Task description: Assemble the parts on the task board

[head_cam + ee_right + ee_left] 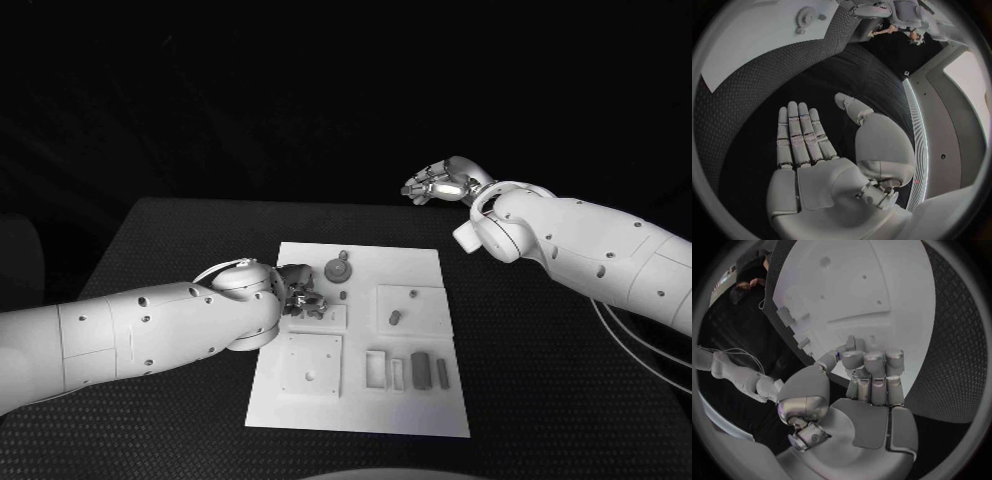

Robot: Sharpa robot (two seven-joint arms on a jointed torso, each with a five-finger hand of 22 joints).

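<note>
— Where are the parts?

— They sit on the task board [418, 420], the white plate in the middle of the table [173, 225]. A round part like a gear [338, 269] lies near the board's far edge. Long thin parts [420, 368] lie beside empty slots near its near edge.

— What is the left hand doing?

— The left hand [299, 290] is low over the board's left edge, just beside the gear. Its fingers [873, 362] are curled in. I think it holds a part, but the fingertips hide what is under them, so I cannot tell for sure.

— And the other one?

— The right hand [440, 182] is up past the table's far edge, well apart from the board. Its fingers [798, 135] are side by side and a little bent, holding nothing.

— Will the parts be hard to pick up?

— They look small, hard and light, maybe a bit slippery. I would pinch the gear by its rim.
</note>
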